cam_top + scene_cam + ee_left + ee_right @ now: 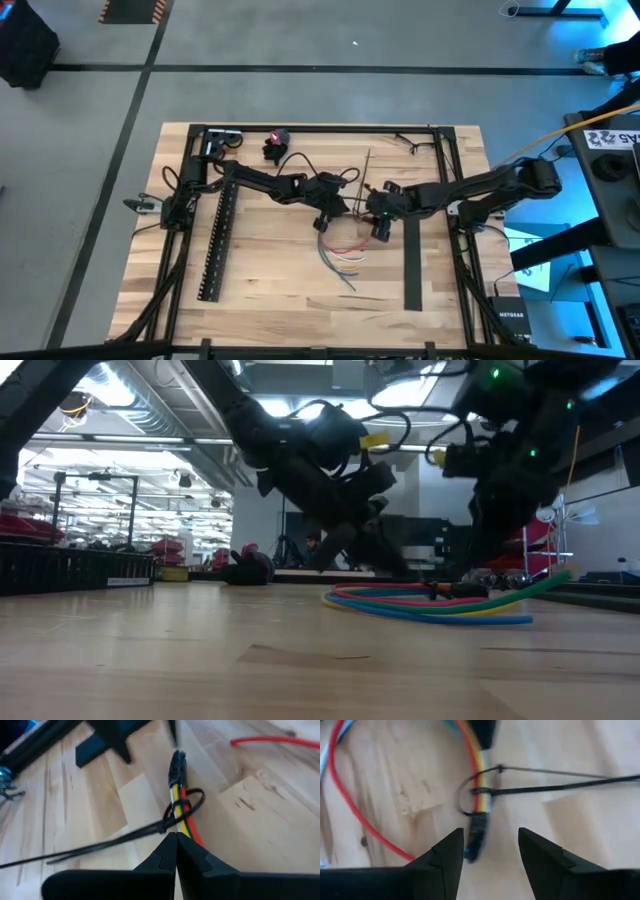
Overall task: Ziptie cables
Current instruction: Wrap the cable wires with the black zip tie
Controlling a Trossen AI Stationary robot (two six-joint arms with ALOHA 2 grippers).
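The cables [181, 812] are thin yellow, red and white wires gathered at a black end [177, 762]. Their loose ends fan out on the wood [342, 258]. A thin black zip tie [196, 800] loops loosely around the bundle just behind the black end, and its long tail [560, 785] trails over the table. My left gripper [176, 840] is shut just over where the wires run in behind the loop. My right gripper [490, 845] is open over the black end [477, 835], one finger on either side, touching nothing. My left gripper is shut on nothing, just over the cable bundle a short way behind the black end, right beside the zip-tie loop [186, 826]. Its fingers slant down from the table's left side. The fingertips hide part of the bundle. The wires' free ends [345, 265] lie on the table.
A long black slotted bar [218, 240] lies at the table's left and a flat black strip [412, 265] at its right. A red and black object [275, 140] sits near the far edge. Black frame rails [320, 128] border the table.
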